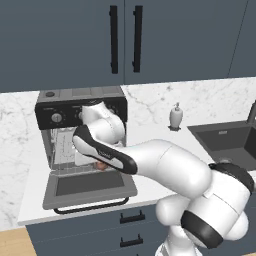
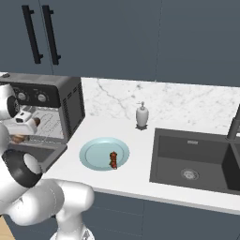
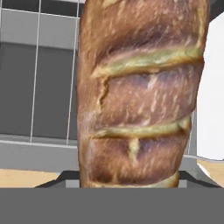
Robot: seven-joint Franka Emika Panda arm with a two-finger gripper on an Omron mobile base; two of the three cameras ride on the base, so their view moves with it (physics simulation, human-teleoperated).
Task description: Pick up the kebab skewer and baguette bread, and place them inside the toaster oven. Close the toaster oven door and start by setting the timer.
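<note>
White marble counter (image 2: 117,180) under dark blue cabinets (image 1: 175,40), black sink (image 2: 197,161) at the right. Grey toaster oven (image 1: 80,102) at the left, toaster oven door (image 1: 90,187) dropped flat, wire rack (image 3: 37,78) seen inside. Pale blue plate (image 2: 96,152) beside it, carrying the kebab skewer (image 2: 113,160). Gripper (image 2: 29,123) at the oven mouth, fingers part-spread and clamped on the baguette bread (image 3: 140,92). Small soap dispenser (image 2: 142,115) by the wall.

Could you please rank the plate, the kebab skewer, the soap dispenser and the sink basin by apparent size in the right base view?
1. sink basin, the largest
2. plate
3. soap dispenser
4. kebab skewer, the smallest

The dispenser stands farther from the camera than the skewer, so the last two are less certain.
</note>
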